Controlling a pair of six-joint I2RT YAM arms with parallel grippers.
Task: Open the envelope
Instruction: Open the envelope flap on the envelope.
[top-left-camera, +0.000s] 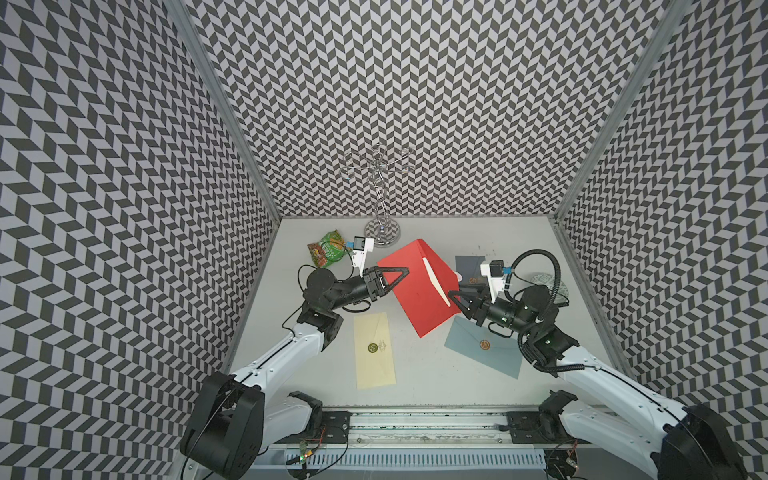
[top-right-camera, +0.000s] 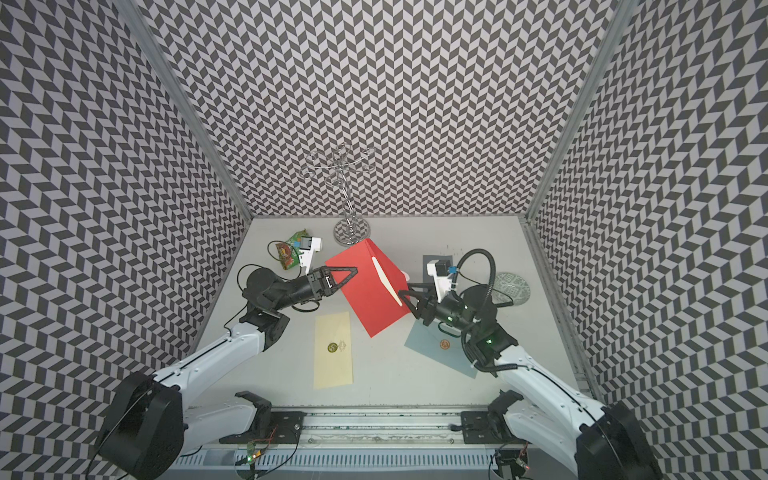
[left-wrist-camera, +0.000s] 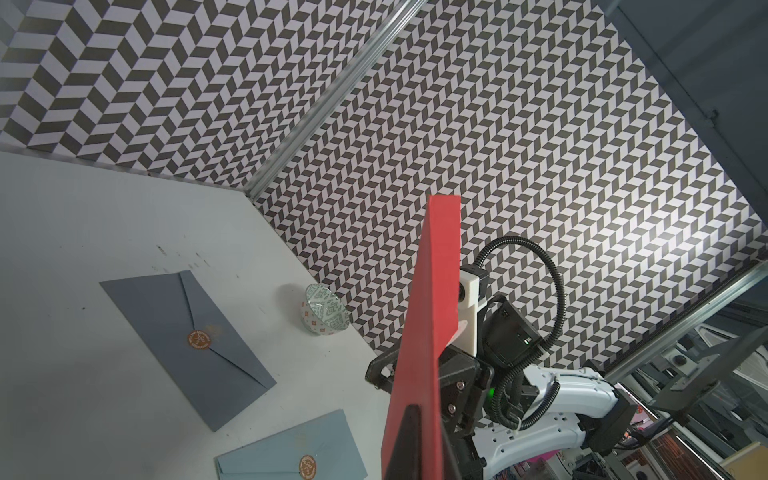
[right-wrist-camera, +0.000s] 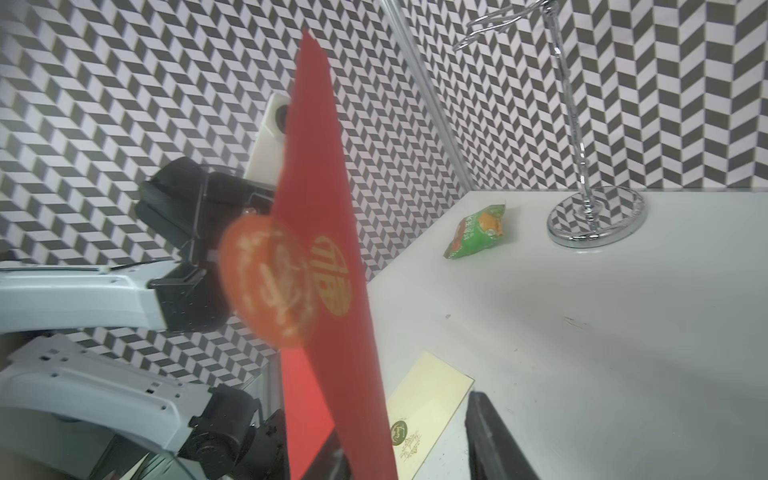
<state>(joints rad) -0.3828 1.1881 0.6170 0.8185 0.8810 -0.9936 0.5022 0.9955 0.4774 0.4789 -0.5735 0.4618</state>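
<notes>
A red envelope hangs tilted above the table, edge-on in both wrist views. My left gripper is shut on its left edge. At the envelope's right edge sits my right gripper, its fingers on either side of the red paper. It is open, with a clear gap between the paper and one finger. A round orange seal shows blurred on the envelope. A cream strip runs along its top face.
A cream envelope, a light blue envelope and a dark grey envelope lie on the table. A patterned bowl stands at the right, a green snack bag and a chrome stand at the back.
</notes>
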